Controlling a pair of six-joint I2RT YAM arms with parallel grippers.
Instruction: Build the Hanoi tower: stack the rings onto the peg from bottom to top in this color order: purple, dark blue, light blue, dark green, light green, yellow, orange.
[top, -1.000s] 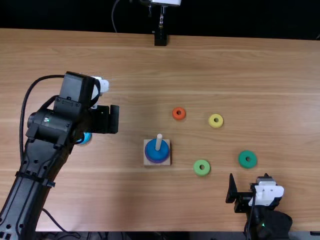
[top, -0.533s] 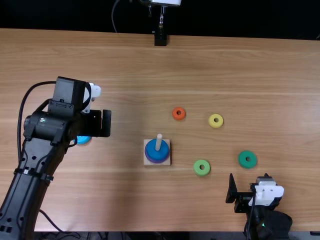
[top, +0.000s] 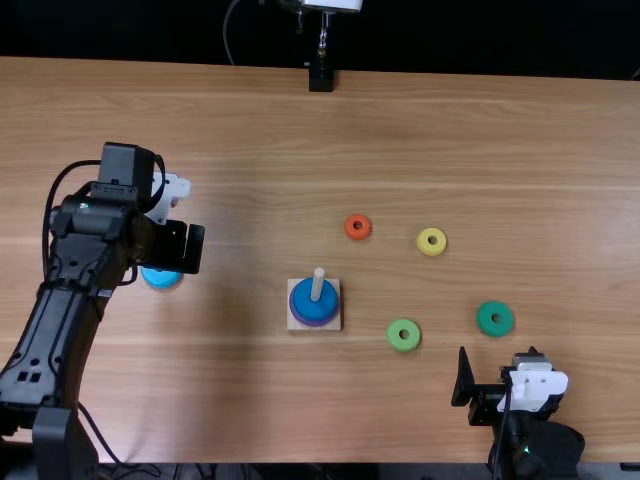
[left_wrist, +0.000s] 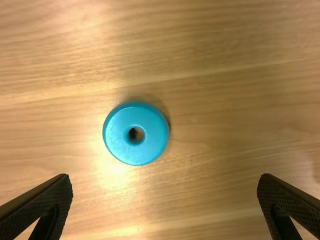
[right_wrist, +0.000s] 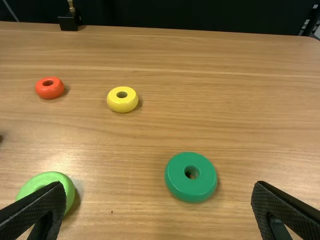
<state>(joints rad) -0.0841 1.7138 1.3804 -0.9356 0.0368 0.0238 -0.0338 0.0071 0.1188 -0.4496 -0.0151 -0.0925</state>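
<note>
top: high, steep | left wrist: close, downward | right wrist: slanted, forward

Plain sky-blue ring, wood-grained light brown table.

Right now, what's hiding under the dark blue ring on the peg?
Under the dark blue ring, the edge of a purple ring peeks out, and below that is the pale square base. The purple ring's top is covered, so you can't see it.

Purple and dark blue rings flat around the upright peg, five others loose.
</note>
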